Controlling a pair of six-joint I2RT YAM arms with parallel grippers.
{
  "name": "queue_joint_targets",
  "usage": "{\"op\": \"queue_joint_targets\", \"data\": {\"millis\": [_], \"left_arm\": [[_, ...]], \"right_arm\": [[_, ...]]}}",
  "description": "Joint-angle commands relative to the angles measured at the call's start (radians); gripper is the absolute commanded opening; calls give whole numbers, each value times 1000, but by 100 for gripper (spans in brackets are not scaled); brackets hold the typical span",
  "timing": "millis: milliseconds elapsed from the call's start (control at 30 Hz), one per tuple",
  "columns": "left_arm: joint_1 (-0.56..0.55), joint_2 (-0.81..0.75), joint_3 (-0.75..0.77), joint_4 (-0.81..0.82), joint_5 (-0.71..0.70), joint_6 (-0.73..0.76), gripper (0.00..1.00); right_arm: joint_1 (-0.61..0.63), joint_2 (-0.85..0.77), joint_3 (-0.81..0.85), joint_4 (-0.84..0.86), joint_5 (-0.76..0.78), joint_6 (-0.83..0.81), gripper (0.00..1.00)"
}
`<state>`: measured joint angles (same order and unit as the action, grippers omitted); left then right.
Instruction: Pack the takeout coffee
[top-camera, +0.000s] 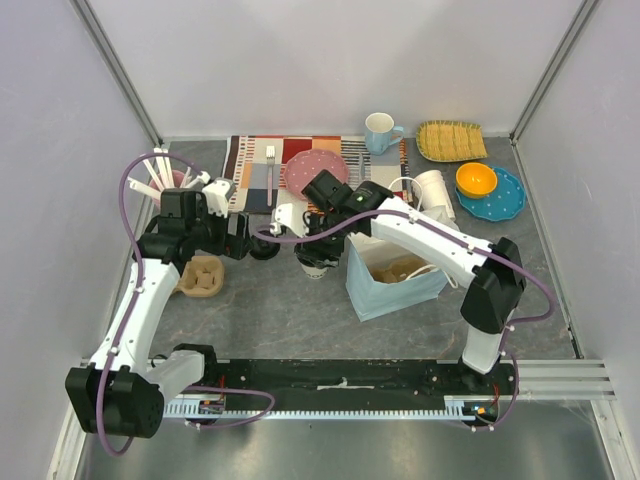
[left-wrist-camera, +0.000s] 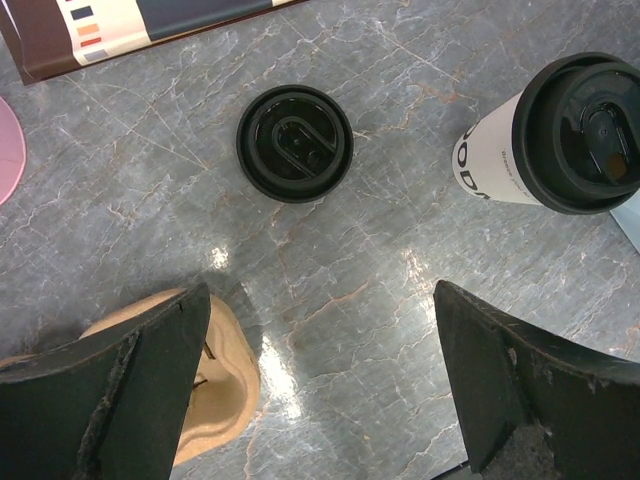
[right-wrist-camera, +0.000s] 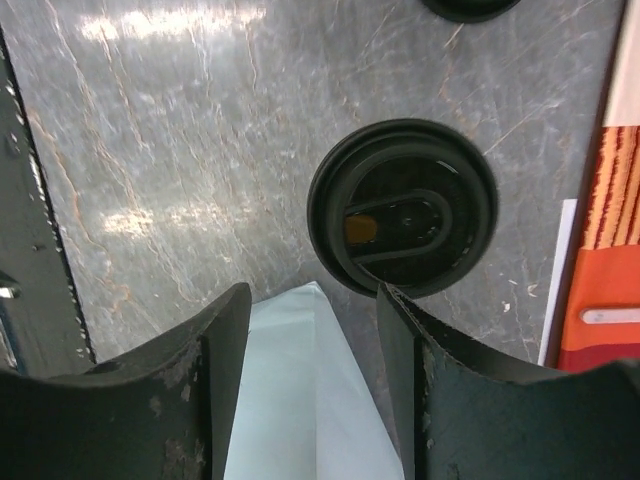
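The takeout coffee cup (top-camera: 318, 264), cream-white with a black lid on it, stands on the grey table left of the light blue paper bag (top-camera: 392, 280). It also shows in the left wrist view (left-wrist-camera: 560, 135) and from above in the right wrist view (right-wrist-camera: 402, 207). A second, loose black lid (top-camera: 265, 248) lies flat to the cup's left, also in the left wrist view (left-wrist-camera: 295, 143). My left gripper (left-wrist-camera: 322, 295) is open and empty above bare table near the loose lid. My right gripper (right-wrist-camera: 312, 292) is open and empty, beside the cup and over the bag's corner (right-wrist-camera: 300, 400).
A brown pulp cup carrier (top-camera: 203, 277) sits at the left, partly under my left finger (left-wrist-camera: 215, 370). Behind are a striped placemat (top-camera: 260, 160), a pink plate (top-camera: 315, 170), a light blue mug (top-camera: 380, 132), lidless cups (top-camera: 432, 190), a basket (top-camera: 450, 140) and an orange bowl (top-camera: 476, 179).
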<state>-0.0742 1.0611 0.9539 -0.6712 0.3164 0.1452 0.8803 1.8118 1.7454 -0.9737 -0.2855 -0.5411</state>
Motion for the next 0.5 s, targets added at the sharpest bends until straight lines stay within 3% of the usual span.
{"op": "queue_joint_targets", "data": {"millis": [0, 300, 467], "left_arm": [[4, -36, -20, 32, 18, -24, 100], [4, -29, -30, 42, 19, -12, 100], [4, -24, -30, 47, 35, -9, 100]], "right_arm": [[8, -8, -66, 87, 19, -89, 58], [13, 18, -93, 161, 2, -128, 56], [13, -40, -125, 159, -47, -178, 73]]}}
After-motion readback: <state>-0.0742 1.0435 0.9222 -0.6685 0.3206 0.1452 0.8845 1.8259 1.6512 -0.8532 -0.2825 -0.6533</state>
